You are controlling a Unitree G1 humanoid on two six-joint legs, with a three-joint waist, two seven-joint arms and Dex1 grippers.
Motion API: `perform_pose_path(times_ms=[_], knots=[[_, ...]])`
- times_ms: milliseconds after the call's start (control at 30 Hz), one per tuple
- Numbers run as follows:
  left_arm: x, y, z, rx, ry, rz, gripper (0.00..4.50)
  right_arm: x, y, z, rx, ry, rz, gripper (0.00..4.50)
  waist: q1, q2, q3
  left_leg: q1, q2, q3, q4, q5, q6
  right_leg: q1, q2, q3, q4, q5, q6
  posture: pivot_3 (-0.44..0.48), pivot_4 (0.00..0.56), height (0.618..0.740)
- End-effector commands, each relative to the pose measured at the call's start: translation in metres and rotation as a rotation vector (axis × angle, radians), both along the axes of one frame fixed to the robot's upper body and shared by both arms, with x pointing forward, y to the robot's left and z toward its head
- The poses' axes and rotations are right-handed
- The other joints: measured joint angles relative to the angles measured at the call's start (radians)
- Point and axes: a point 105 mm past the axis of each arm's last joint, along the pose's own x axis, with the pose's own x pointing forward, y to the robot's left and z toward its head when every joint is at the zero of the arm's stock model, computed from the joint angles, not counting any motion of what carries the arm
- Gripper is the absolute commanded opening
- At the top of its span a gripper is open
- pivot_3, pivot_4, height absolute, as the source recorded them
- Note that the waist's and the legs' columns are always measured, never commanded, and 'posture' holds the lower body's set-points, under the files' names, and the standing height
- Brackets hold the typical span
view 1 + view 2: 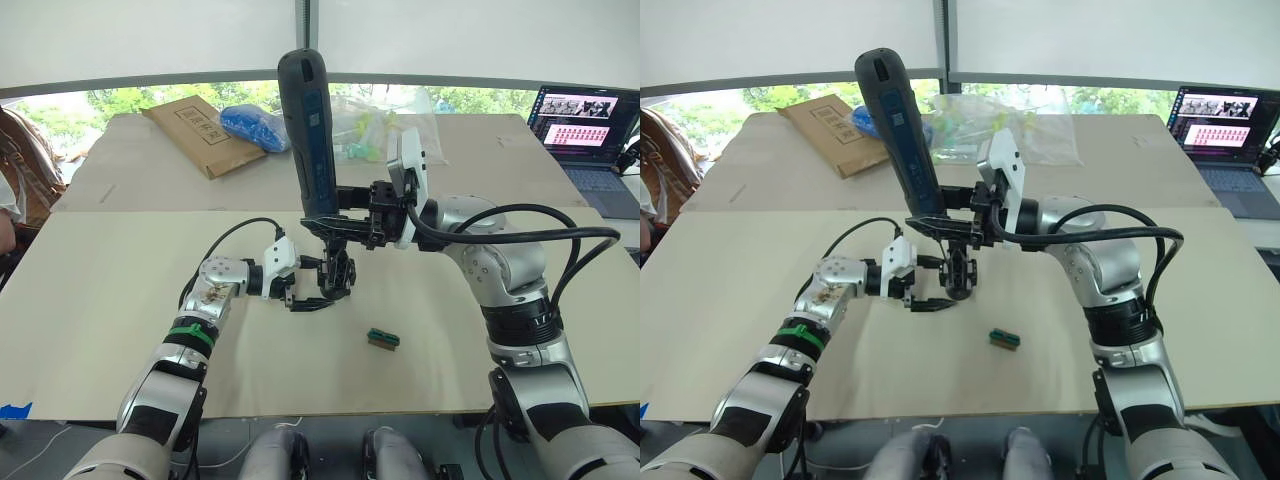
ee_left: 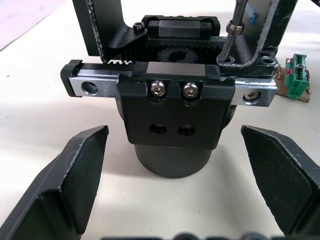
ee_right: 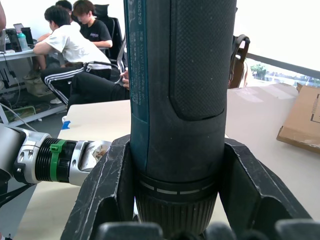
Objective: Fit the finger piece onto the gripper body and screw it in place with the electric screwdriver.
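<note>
Right wrist view, fingers (image 3: 107, 190) clamping electric screwdriver (image 3: 177, 100)

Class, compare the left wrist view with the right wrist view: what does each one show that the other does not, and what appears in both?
Left wrist view alone: the gripper body close up, with two silver screws on its black front block, the left gripper with jaws open either side of it, and a small green block beyond.

Right wrist view alone: the right gripper with jaws clamped around the barrel, seated people behind, and a cardboard box.

Both: the electric screwdriver, though the left wrist view catches just its thin bit.
</note>
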Motion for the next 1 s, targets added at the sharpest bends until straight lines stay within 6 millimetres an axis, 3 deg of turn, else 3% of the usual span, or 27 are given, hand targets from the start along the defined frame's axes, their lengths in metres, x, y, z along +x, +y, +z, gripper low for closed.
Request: perform_pose_path(times_ms=[33, 1000], knots=[[0.0039, -0.0024, 0.0123, -0.016, -0.050, -0.005, 4.50, -0.0083, -0.0005, 0.0130, 0.022, -0.052, 0.027, 1.93, 0.000, 0.000, 0.000, 0.000, 0.000, 0.000, 0.000, 0.000, 0.000, 0.000, 0.000, 0.000, 0.000, 0.000, 0.000, 0.000, 0.150, 0.732], [0.0054, -0.0089, 0.0115, -0.023, -0.054, 0.002, 4.50, -0.0042, 0.0000, 0.0033, 0.010, -0.078, 0.006, 1.93, 0.000, 0.000, 0.000, 0.000, 0.000, 0.000, 0.000, 0.000, 0.000, 0.000, 0.000, 0.000, 0.000, 0.000, 0.000, 0.000, 0.150, 0.732]])
